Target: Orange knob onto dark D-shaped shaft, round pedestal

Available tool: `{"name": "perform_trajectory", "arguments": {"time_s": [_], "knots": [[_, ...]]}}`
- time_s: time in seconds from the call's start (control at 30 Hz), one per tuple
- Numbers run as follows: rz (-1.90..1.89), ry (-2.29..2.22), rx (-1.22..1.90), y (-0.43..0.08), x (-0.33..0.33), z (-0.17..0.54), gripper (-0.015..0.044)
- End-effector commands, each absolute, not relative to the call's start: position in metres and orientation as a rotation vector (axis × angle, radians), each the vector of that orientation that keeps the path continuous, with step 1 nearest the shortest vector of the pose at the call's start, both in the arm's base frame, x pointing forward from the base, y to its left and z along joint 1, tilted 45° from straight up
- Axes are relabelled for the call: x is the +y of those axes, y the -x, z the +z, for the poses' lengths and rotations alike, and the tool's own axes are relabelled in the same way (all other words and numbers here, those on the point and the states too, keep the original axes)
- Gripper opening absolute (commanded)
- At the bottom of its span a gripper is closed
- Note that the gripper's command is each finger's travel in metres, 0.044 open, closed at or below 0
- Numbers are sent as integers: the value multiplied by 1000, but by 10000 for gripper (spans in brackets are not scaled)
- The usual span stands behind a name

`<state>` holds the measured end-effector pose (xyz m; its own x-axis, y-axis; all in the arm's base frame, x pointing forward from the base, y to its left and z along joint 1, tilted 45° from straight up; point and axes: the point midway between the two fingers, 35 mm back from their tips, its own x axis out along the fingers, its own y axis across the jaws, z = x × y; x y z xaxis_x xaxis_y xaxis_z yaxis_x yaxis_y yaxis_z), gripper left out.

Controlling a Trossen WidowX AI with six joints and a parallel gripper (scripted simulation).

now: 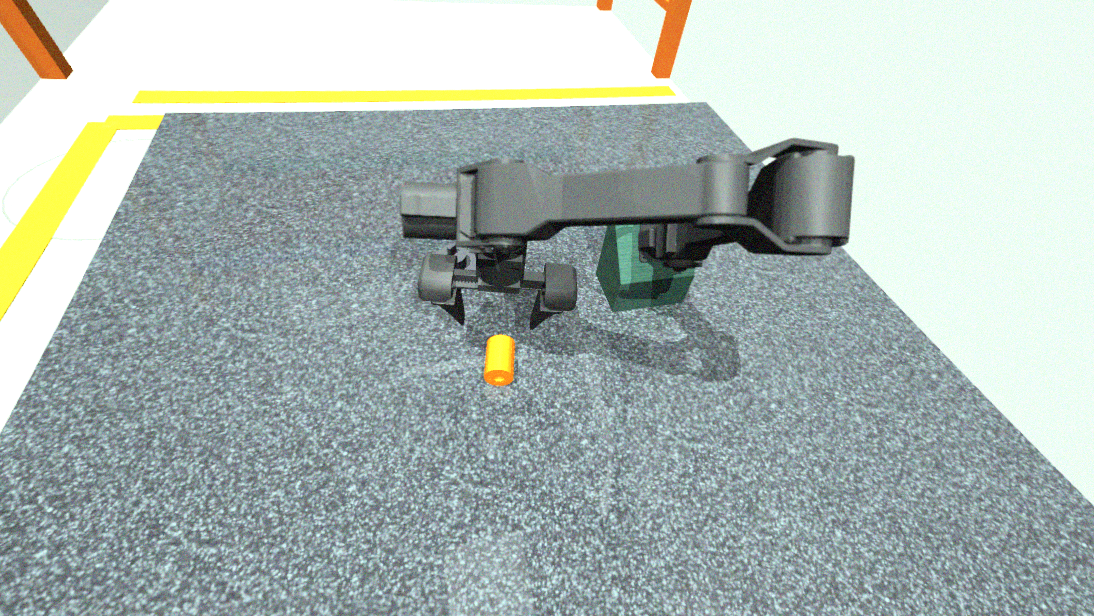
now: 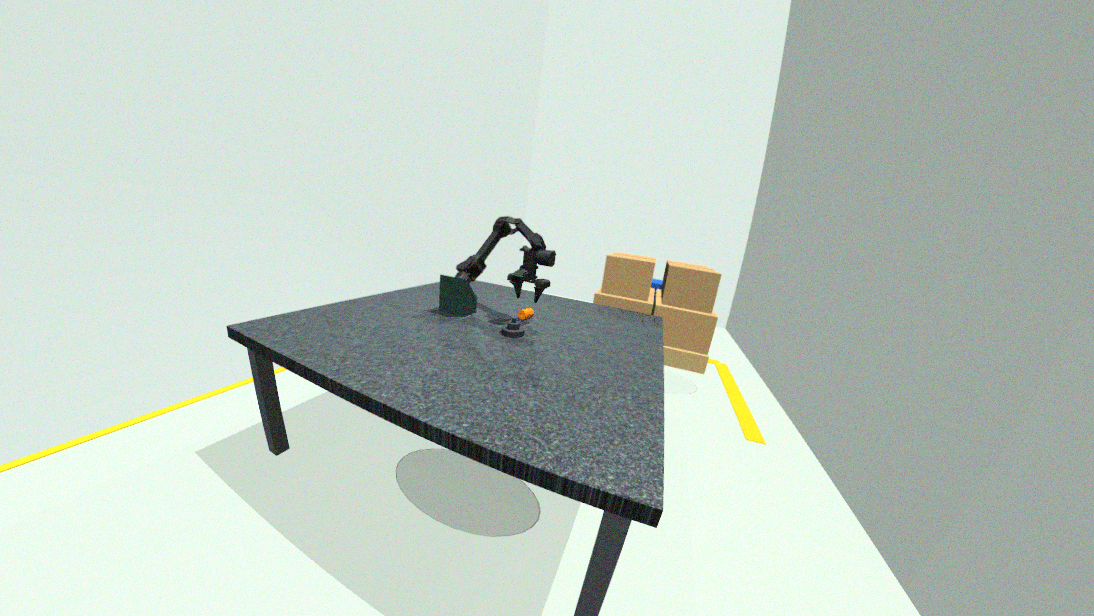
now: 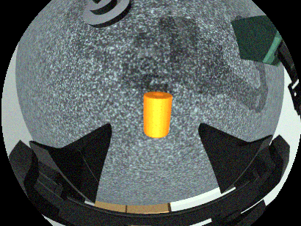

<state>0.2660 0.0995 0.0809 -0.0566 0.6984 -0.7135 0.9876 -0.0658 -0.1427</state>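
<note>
The orange knob (image 1: 499, 358) (image 2: 525, 313) (image 3: 157, 117) is a cylinder lying on its side on the table, with a hole in its end. My gripper (image 1: 496, 324) (image 2: 528, 299) (image 3: 156, 128) is open and empty. It points down and hangs above the knob, which shows between the two fingers in the wrist view. The dark round pedestal (image 2: 512, 332) (image 3: 122, 11) stands on the table near the knob, with nothing on its shaft. The arm hides it in the top view, and the wrist view cuts it off at the top edge. The shaft's flat side cannot be made out.
The dark green block (image 1: 650, 294) (image 2: 457, 296) (image 3: 254, 38) stands under the arm's base, to the right in the top view. The speckled grey table (image 1: 306, 459) (image 2: 459, 382) carries everything. Cardboard boxes (image 2: 629, 277) stand beyond the table.
</note>
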Motion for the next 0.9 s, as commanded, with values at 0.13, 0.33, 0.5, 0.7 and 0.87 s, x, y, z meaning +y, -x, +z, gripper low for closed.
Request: {"name": "perform_trajectory", "arguments": {"time_s": [0.13,0.33,0.5,0.7,0.87], "knots": [[-913,-1786,1807,-259,118,63,440],[-914,-1786,1807,-259,122,58,440],[-914,-1786,1807,-259,128,52,440],[-913,-1786,1807,-258,135,45,440],[-913,-1786,1807,-257,140,40,440]]}}
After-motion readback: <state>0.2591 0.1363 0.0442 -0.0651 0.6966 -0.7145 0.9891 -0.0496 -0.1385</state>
